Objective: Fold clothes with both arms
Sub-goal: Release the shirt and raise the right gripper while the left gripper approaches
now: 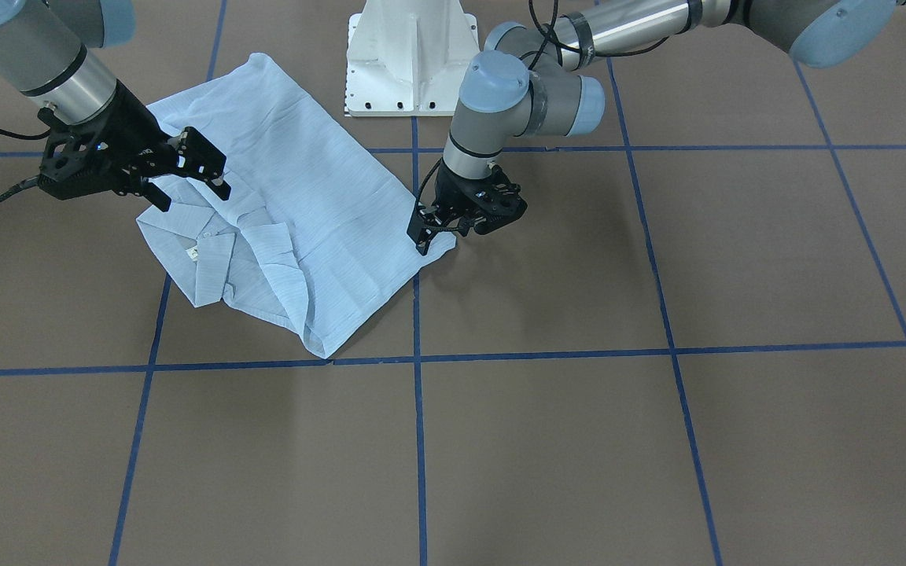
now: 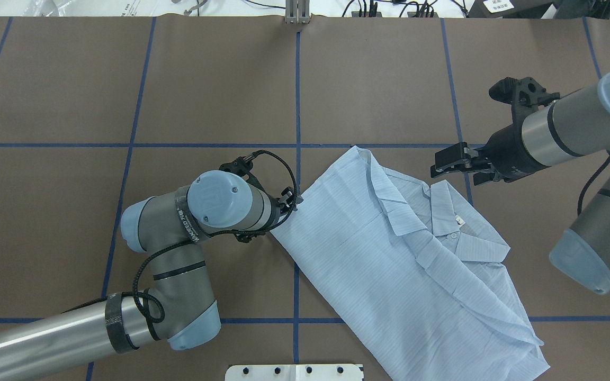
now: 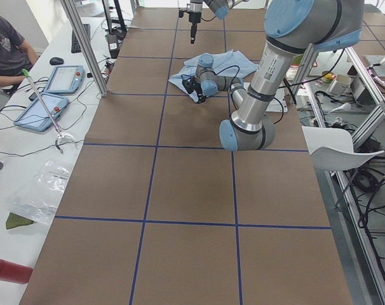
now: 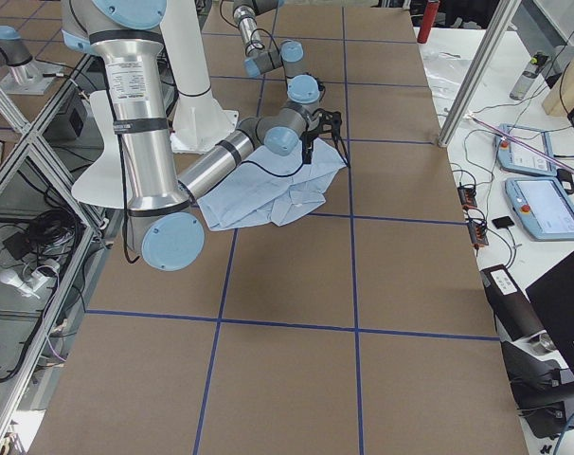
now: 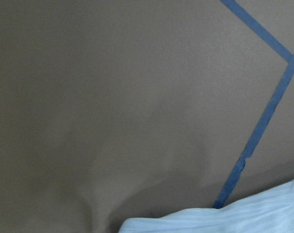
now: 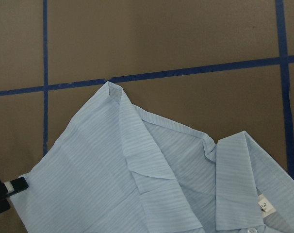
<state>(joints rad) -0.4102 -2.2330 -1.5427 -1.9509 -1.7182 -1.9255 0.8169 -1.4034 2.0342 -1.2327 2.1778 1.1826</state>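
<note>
The pale-blue shirt point(image 2: 389, 254) lies folded into a slanted oblong on the brown bench point(image 2: 178, 79), collar up, toward the robot's right. The left claw point(image 1: 429, 236) sits low at the shirt's corner farthest from the collar, touching the cloth; I cannot tell whether it pinches it. The right claw point(image 1: 195, 200) hangs above the collar end, fingers spread wide and holding nothing.

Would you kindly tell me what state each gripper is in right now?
Left gripper: low at the shirt corner; whether it grips cannot be told.
Right gripper: open, holding nothing, above the shirt.
</note>
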